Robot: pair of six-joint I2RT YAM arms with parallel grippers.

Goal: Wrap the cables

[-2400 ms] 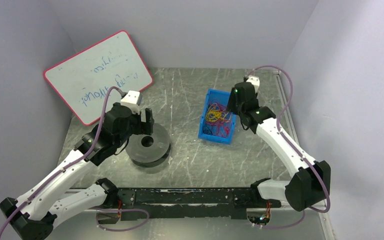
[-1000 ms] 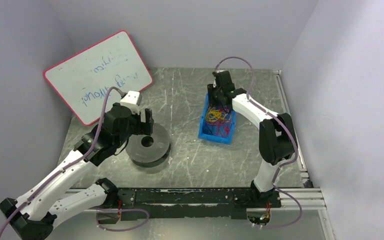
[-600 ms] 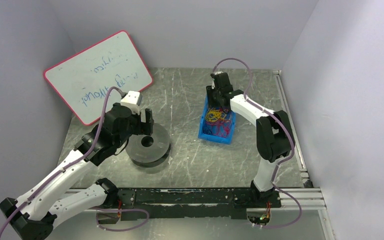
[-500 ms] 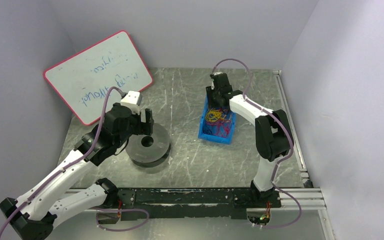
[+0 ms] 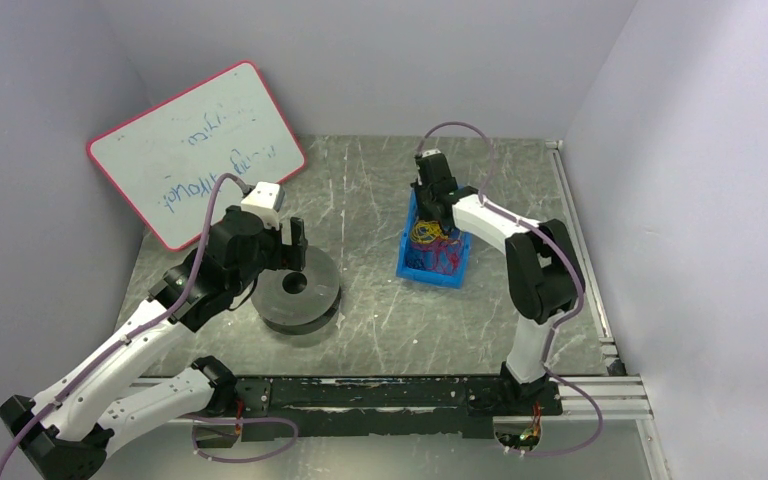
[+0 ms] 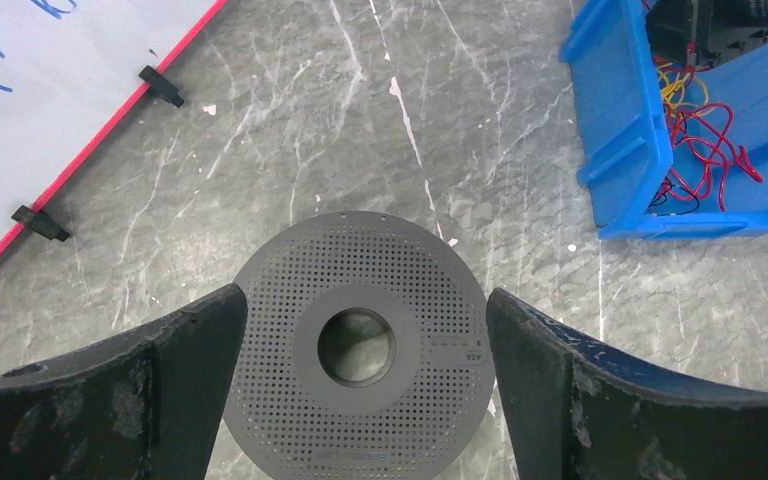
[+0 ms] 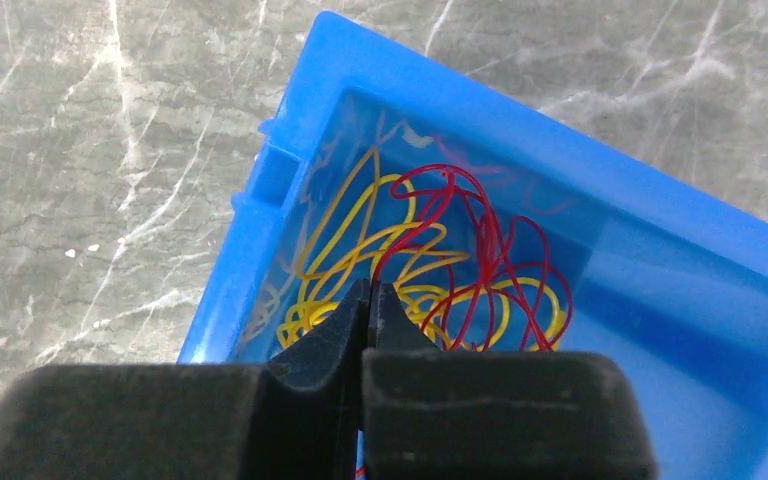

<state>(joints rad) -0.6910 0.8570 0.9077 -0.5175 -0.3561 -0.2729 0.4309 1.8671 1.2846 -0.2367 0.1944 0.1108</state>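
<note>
inside the blue bin (image 7: 245, 250), the right gripper (image 7: 368, 290) is found closed, apparently pinched on the red wire (image 7: 488, 250); a slow, straight lift is advised so yellow wires (image 7: 305, 318) are shed.

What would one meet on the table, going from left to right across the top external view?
whiteboard → grey spool → blue bin

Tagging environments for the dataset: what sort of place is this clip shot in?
Probably a robotics lab test cell: two robot arms bolted to a rail at the edge of a scuffed table, plain walls boxing it in, and a handwritten whiteboard leaning at the back left.
</note>
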